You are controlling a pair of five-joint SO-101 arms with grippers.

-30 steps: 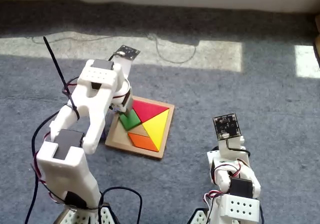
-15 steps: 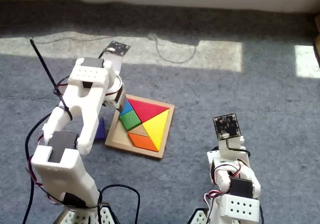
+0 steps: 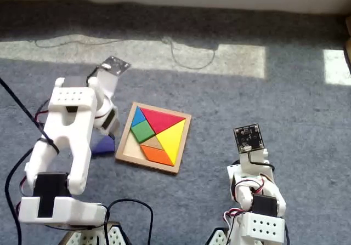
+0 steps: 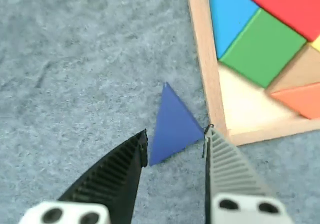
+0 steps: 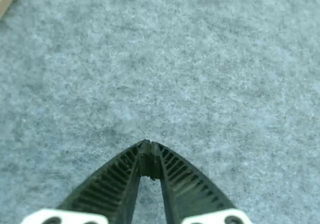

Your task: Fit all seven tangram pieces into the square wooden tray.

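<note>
Blue triangle [image 4: 172, 118] lies just left of wooden tray [image 4: 202, 58]; we note left gripper [image 4: 175, 133] jaws apart flanking it, right gripper [image 5: 150, 148] jaws together.

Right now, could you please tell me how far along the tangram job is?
Six pieces appear seated in the tray. Under way: the left end effector is open, straddling the dark blue triangle on the carpet beside the tray. Left: grasp it and fit it into the bare corner gap.
</note>
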